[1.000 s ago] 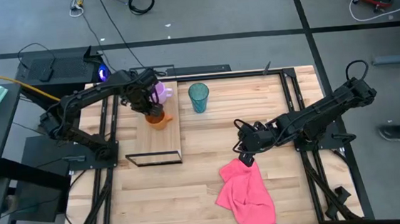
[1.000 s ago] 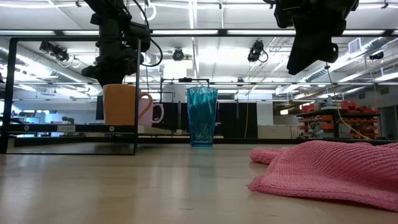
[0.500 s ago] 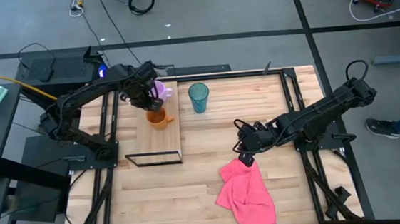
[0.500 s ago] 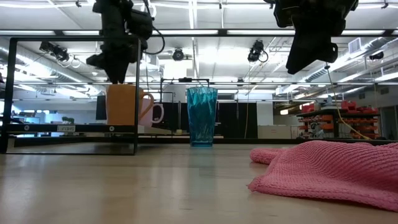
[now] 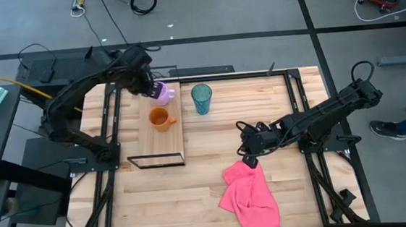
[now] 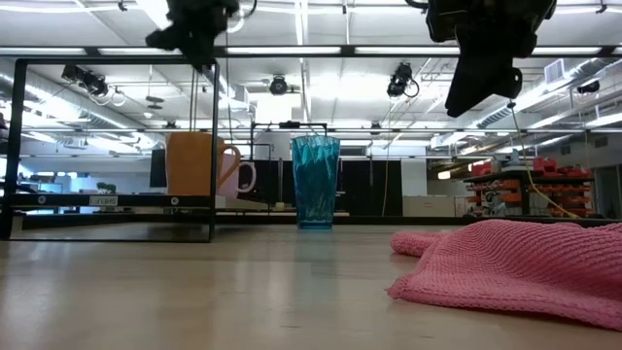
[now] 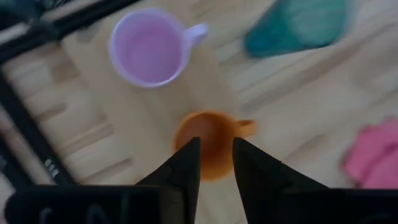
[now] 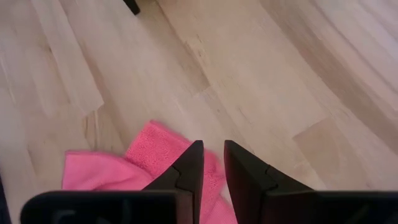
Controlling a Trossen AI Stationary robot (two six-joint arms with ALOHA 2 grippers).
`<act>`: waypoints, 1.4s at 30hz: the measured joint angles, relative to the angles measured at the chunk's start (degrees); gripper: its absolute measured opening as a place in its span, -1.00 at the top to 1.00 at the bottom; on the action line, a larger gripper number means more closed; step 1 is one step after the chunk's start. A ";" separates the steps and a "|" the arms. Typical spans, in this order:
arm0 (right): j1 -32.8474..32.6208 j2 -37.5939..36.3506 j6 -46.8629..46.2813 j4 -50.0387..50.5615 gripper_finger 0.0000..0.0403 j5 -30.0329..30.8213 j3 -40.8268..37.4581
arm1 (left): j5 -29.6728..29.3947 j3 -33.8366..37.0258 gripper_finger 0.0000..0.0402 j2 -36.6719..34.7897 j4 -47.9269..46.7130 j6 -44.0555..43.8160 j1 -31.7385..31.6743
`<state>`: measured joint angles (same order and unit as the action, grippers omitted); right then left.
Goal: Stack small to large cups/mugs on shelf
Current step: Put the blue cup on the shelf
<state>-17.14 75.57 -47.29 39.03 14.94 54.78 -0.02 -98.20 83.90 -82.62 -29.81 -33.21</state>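
from above, the left gripper (image 5: 144, 80) hangs over the far end of the shelf (image 5: 147, 139), right beside the pale purple mug (image 5: 162, 95), with the orange mug (image 5: 159, 118) free on the plank behind it and the teal tumbler (image 5: 202, 98) still on the slatted tabletop (image 5: 212, 138) just off the shelf; a second ago that gripper sat right over the orange mug, so it has pulled back and up. the right gripper (image 5: 250, 158) waits low near the pink cloth (image 5: 251, 194), unmoved. at table height the left gripper (image 6: 199, 34) is now high, clear above the orange mug (image 6: 190, 163), where earlier it reached down to the rim. the tumbler (image 6: 316, 182) stands upright. in the left wrist view the fingers (image 7: 186, 167) stand a little apart, holding nothing, above the orange mug (image 7: 208, 140). the right wrist view shows its fingers (image 8: 189, 163) nearly together, empty over the cloth (image 8: 137, 165). my judgement: the tumbler comes next, so swing wide of both mugs, grip it low and square, and carry it upright.
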 joint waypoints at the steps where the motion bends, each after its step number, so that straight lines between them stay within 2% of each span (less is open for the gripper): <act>1: 0.40 0.00 0.48 0.01 0.65 -0.01 0.00 | 0.00 -1.79 0.51 0.00 -0.02 -0.31 0.98; 7: 3.86 0.02 5.27 0.06 0.65 0.00 1.50 | -1.61 -10.21 0.56 -0.02 -1.10 -1.57 8.61; 14: 12.13 0.02 11.87 0.00 0.65 -0.02 7.63 | -16.06 -13.31 0.59 -0.04 -7.69 -8.63 19.91; 18: 18.87 0.02 14.75 -0.02 0.65 0.00 11.83 | -20.13 -12.68 0.58 -0.37 -7.35 -8.57 24.61; 22: 25.77 0.02 17.53 0.01 0.65 0.00 16.28 | -26.11 -12.67 0.58 -0.44 -7.39 -5.76 26.52; 25: 30.42 0.02 18.16 0.04 0.65 0.00 19.49 | -30.71 -12.65 0.60 -1.01 -7.39 -3.45 26.11; 29: 35.42 0.02 18.46 -0.09 0.65 0.00 23.23 | -33.79 -12.64 0.62 -1.63 -7.33 2.59 24.18; 36: 40.56 0.02 18.58 -0.35 0.65 0.02 26.73 | -39.27 -12.63 0.59 -3.08 -6.94 11.18 15.73; 40: 42.06 0.02 18.38 -0.05 0.65 -0.03 26.99 | -39.29 -12.63 0.61 -3.45 -3.62 15.96 8.91; 42: 42.66 0.02 17.40 -0.07 0.65 -0.04 27.04 | -36.94 -12.63 0.63 -3.48 -1.95 19.03 5.76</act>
<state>25.52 75.59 -29.89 38.96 14.90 81.82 -36.96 -110.83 80.42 -84.58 -10.78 -27.44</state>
